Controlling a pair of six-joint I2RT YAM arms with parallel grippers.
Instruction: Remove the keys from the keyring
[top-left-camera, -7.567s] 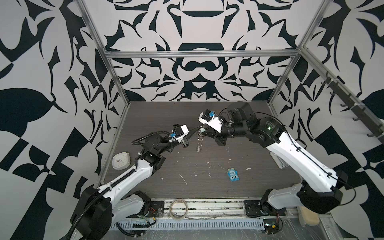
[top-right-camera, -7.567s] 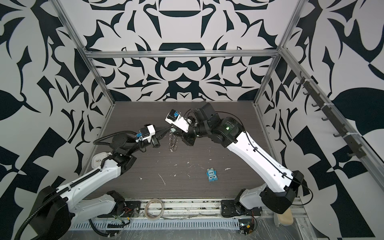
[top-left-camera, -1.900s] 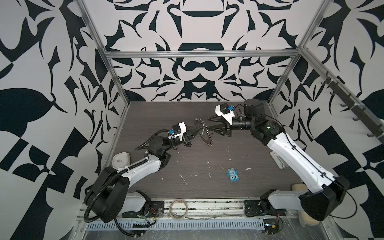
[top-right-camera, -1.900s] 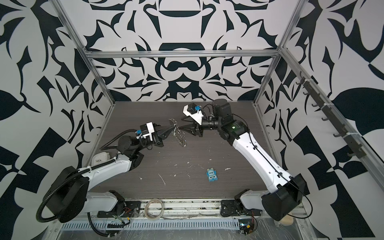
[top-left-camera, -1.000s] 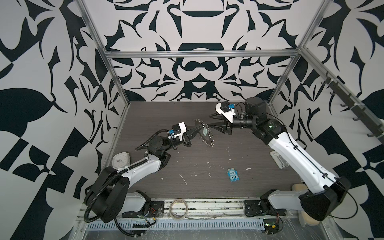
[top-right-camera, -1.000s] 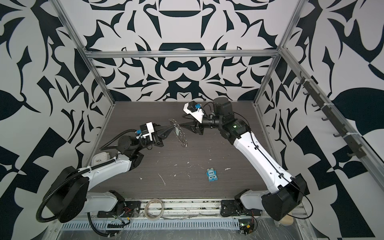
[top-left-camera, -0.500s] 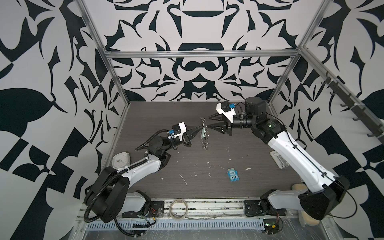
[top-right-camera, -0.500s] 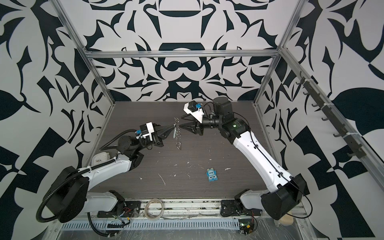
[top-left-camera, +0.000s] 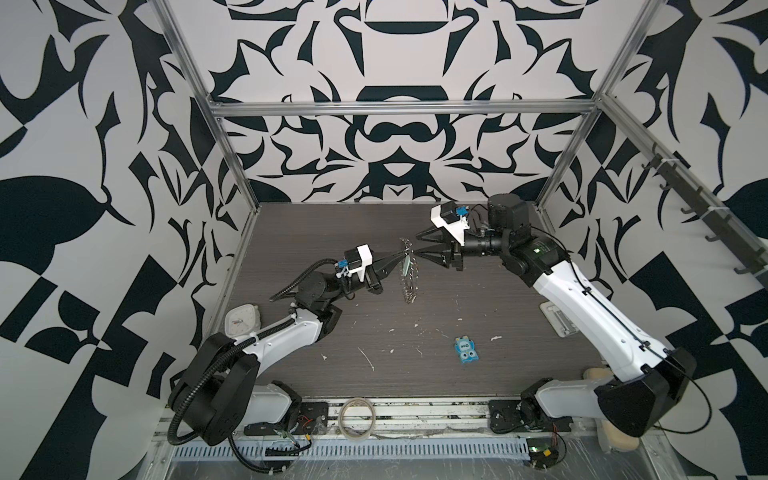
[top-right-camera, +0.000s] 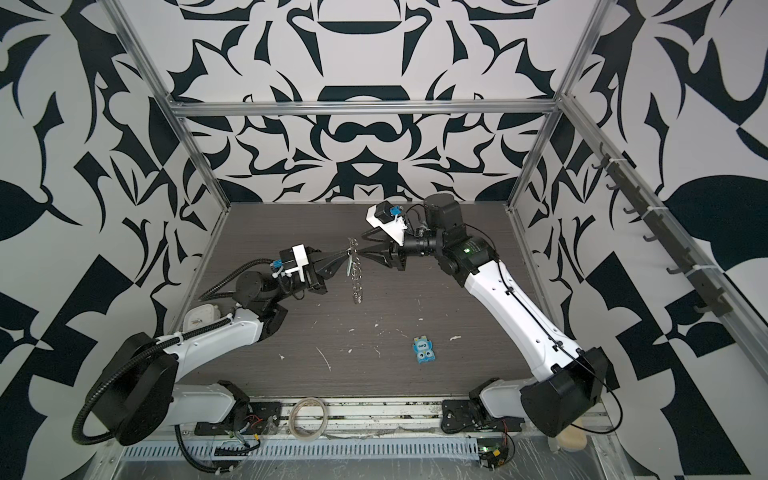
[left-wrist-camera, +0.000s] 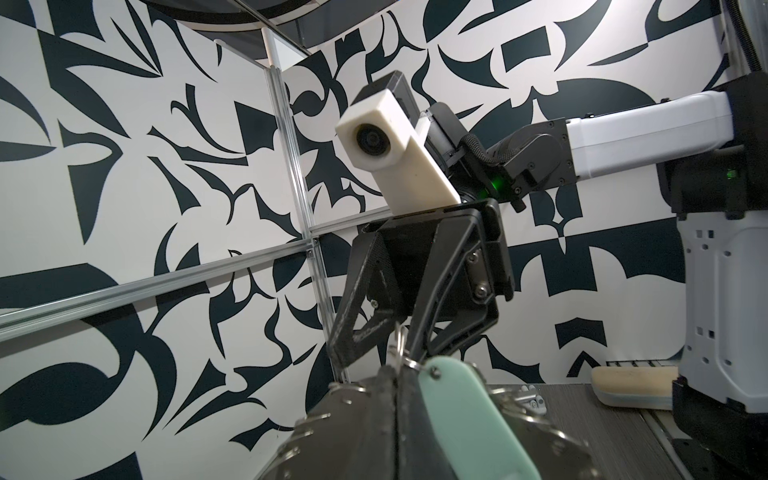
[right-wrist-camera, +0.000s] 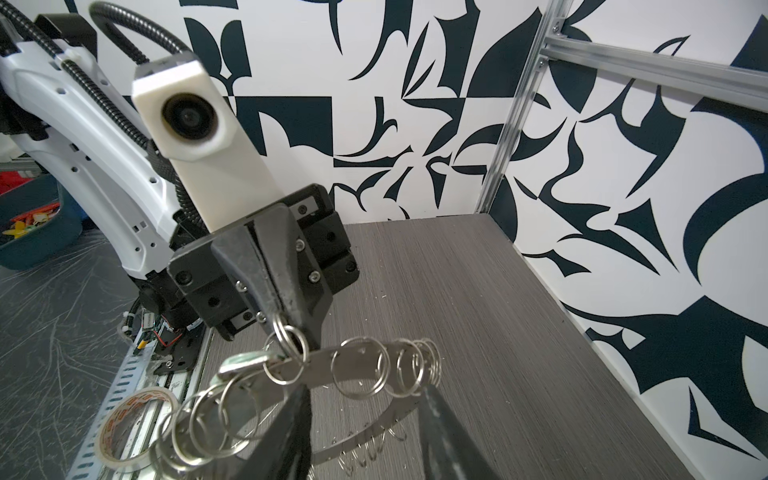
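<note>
The dark wood-grain table (top-left-camera: 457, 386) fills the floor of the cell, and over its far half my 2 arms reach toward each other.

The keyring (top-left-camera: 408, 276) hangs in the air between the 2 grippers, off the table. It is upright and I see it edge-on in both top views. Its rim carries many split rings (right-wrist-camera: 422, 361).

The left gripper (top-left-camera: 400, 255) is clenched. In the right wrist view its 2 fingers press together on 1 of these rings at the top of the disc.

The right gripper (top-left-camera: 414, 246) comes from the opposite side with its jaws apart and grasps nothing. Its fingertips (right-wrist-camera: 297, 415) are at the rim, but I cannot tell if they touch it.

A translucent tape roll (top-left-camera: 357, 417) lies on the front rail, outside the table. A blue cartoon-faced packet (top-left-camera: 466, 350) lies flat toward the front right of the table, well apart from the keyring.

The keys (left-wrist-camera: 469, 419) hang on the keyring, joined by a ring just beside the left gripper's fingers. I see the pale mint fob clearly, but I cannot make out the metal key.
</note>
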